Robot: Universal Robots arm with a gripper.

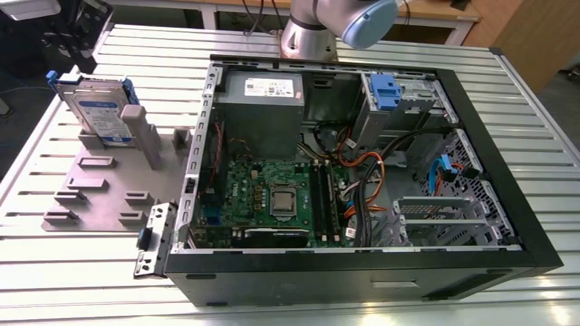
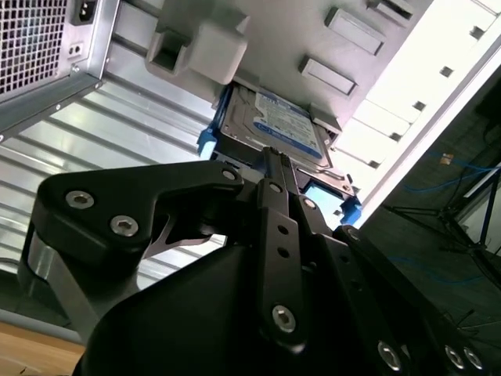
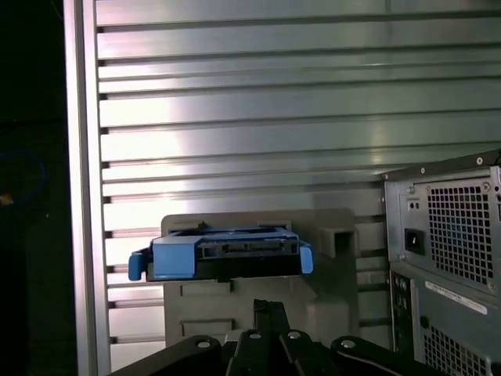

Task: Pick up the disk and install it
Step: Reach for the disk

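Note:
The disk [image 1: 100, 112] stands on edge in a grey holder [image 1: 102, 182] on the table, at the exterior view's left, beside the open computer case [image 1: 507, 178]. Its silver body, white-and-blue label and blue rails show in the second wrist view as disk [image 2: 274, 125]. The first wrist view faces its blue end piece, disk [image 3: 227, 254]. My gripper [image 3: 270, 307] hovers off the disk's end with its black fingers pressed together and nothing between them. In the second wrist view the gripper [image 2: 270, 154] points at the disk without touching it.
Inside the case are a grey power supply [image 1: 263, 102], a motherboard [image 1: 272, 197], loose cables [image 1: 363, 170] and a blue clip on a drive cage [image 1: 385, 92]. The arm's base [image 1: 308, 37] stands behind the case. The slatted metal table [image 1: 91, 272] has a dark drop at its edge [image 3: 39, 196].

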